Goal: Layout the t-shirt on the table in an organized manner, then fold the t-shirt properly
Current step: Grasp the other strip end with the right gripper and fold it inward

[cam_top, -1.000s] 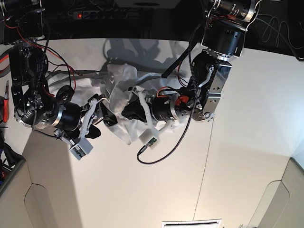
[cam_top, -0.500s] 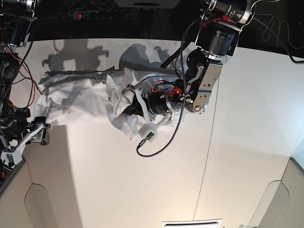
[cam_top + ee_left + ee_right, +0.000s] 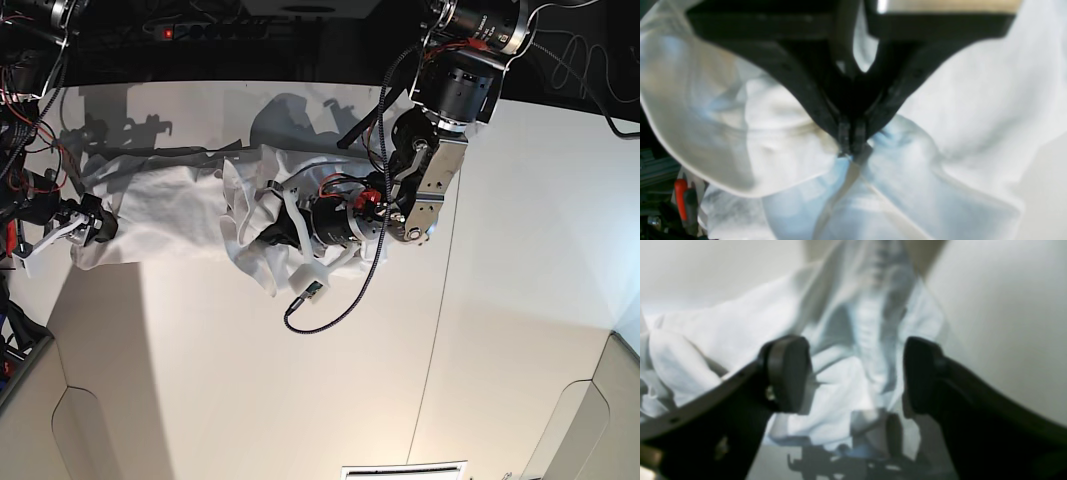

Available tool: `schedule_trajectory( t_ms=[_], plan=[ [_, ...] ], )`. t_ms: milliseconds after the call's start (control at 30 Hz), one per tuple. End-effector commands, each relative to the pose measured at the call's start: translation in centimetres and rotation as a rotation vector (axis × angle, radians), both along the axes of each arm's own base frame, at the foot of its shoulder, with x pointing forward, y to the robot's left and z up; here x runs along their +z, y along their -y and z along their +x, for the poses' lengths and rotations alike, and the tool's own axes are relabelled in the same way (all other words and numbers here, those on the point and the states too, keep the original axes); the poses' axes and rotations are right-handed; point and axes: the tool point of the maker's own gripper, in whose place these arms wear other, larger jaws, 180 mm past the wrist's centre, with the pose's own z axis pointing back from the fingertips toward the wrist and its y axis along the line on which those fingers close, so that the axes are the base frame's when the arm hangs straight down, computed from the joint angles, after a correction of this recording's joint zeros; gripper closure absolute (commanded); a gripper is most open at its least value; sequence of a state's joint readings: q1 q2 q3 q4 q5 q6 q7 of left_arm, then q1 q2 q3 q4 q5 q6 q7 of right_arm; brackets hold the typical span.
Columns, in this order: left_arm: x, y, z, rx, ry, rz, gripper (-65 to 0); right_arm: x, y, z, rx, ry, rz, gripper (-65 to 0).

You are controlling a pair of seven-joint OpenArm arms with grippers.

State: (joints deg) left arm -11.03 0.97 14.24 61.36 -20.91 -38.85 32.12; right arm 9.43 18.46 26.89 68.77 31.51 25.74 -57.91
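The white t-shirt [image 3: 170,205] lies in a wrinkled band across the back left of the table [image 3: 300,380], bunched up at its right end. My left gripper [image 3: 263,232] is buried in that bunch. In the left wrist view the left gripper [image 3: 851,145] is shut on a pinched fold of the t-shirt [image 3: 957,100]. My right gripper [image 3: 100,228] stands at the shirt's left end. In the right wrist view the right gripper [image 3: 853,376] is open, its fingers [image 3: 786,373] wide apart, with the t-shirt [image 3: 740,323] spread behind them and nothing gripped.
A black cable loop [image 3: 320,315] hangs from the left arm over the table. A power strip [image 3: 170,33] runs along the dark back edge. A red-handled tool [image 3: 10,235] sits off the table's left edge. A white slotted plate [image 3: 405,470] lies at the front.
My right gripper let go near the shirt's middle, then moved left to the shirt's left end, opening wider. The shirt is now drawn out leftward. The left grip holds.
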Motion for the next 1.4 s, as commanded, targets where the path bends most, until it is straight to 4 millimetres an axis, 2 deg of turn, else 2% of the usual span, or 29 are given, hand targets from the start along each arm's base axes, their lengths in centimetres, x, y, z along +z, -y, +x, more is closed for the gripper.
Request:
schedule_trajectory(
  t_ms=[0, 267, 500, 600, 800, 867, 900, 1000, 1033, 1133, 1367],
  plan=[
    [1.3, 0.5, 1.0, 0.0, 0.031, -0.022, 0.0, 1.4, 1.3, 1.2, -0.005, 0.049, -0.024, -44.5],
    [1.3, 0.5, 1.0, 0.0, 0.031, -0.022, 0.0, 1.5, 2.6, 0.8, -0.018, 0.057, -0.05, -44.5],
    [1.3, 0.5, 1.0, 0.001, 0.031, -0.023, 0.0, -1.2, 2.6, -1.1, -0.059, 0.006, -0.008, -44.5],
    [1.3, 0.5, 1.0, 0.001, 0.031, -0.023, 0.0, -1.7, 1.4, -1.3, -0.068, 0.011, 0.069, -44.4],
    [1.3, 0.6, 1.0, 0.0, 0.031, -0.024, 0.0, -1.3, -1.7, -0.6, -0.029, 0.058, 0.182, -44.2],
    [1.3, 0.5, 1.0, 0.001, 0.031, -0.023, 0.0, -1.2, -2.6, -0.4, -0.019, 0.074, 0.21, -39.4],
    [1.3, 0.5, 1.0, 0.001, 0.031, -0.023, 0.0, -1.1, -3.0, -0.3, -0.016, 0.082, 0.223, -33.4],
    [1.3, 0.6, 1.0, 0.001, 0.031, -0.024, 0.0, -0.6, -3.5, 0.1, -0.021, 0.105, 0.258, -6.7],
    [1.4, 0.6, 1.1, 0.0, 0.032, -0.025, 0.0, -0.4, -3.6, 0.3, -0.025, 0.115, 0.27, 0.0],
    [2.8, 1.0, 1.5, 0.008, 0.048, -0.087, 0.0, 0.2, -3.7, 0.6, -0.025, 0.134, 0.28, 0.0],
    [9.1, 1.3, 2.6, -0.019, 0.122, -0.164, 0.0, 0.4, -3.7, 0.8, -0.021, 0.141, 0.274, 0.0]
  ],
)
